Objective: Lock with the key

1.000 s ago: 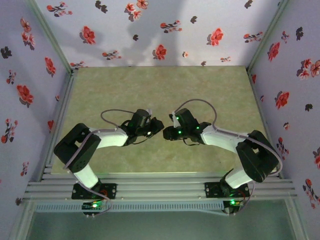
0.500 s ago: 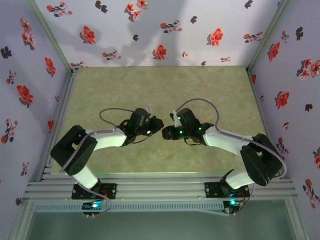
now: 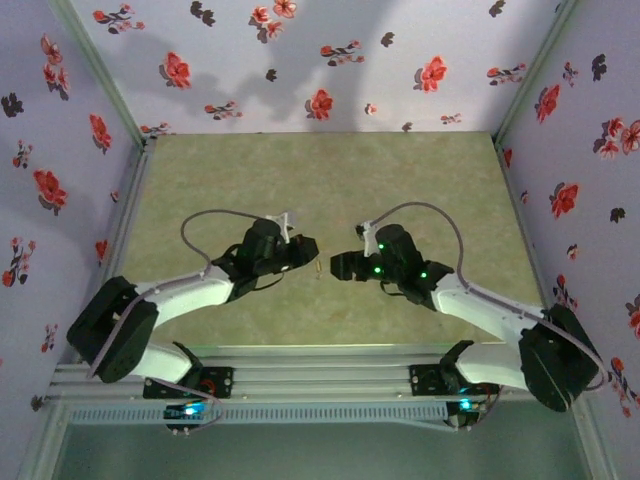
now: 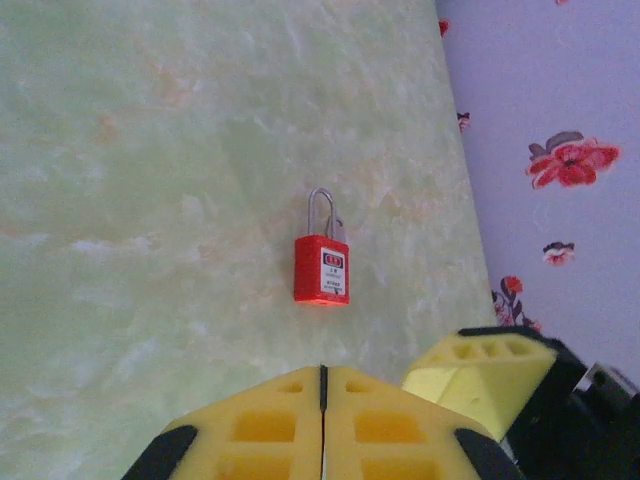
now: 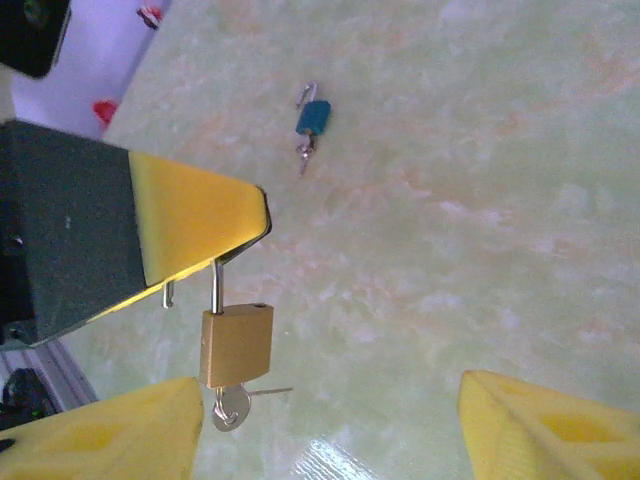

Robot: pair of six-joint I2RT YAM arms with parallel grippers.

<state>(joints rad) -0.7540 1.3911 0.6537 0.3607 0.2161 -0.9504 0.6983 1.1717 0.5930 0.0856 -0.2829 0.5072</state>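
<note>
Your small brass padlock (image 5: 236, 345) hangs over the middle of the pale green marbled table (image 3: 420, 180), in the gap between the two grippers. In the top view it is only a small gold speck just beside the left fingertips. From the right wrist you see its body upright, with the thin steel shackle running up into the yellow tip of your left gripper (image 4: 322, 385). A silver key (image 5: 232, 408) sticks out of the bottom of the body. The lock hangs free above the table. Your left gripper is pressed fully closed, its two yellow pads meeting along one seam, and it pinches that shackle at the tip. Your right gripper (image 5: 330, 400) stands wide apart with nothing between its pads, one finger just beside the key and the other well off to the side. Your left arm (image 3: 190, 290) is folded with its elbow pushed far out to the left, and the white forearm slants in toward the centre. Your right arm (image 3: 490, 310) mirrors it, with the elbow low at the right edge and the forearm reaching up and inward, so the two wrists face each other. Farther out, a red padlock (image 4: 321, 270) with a silver shackle lies flat ahead of the left fingers, near the flowered wall (image 4: 560, 120). A small blue padlock (image 5: 313, 117) lies well apart from the brass one.
</note>
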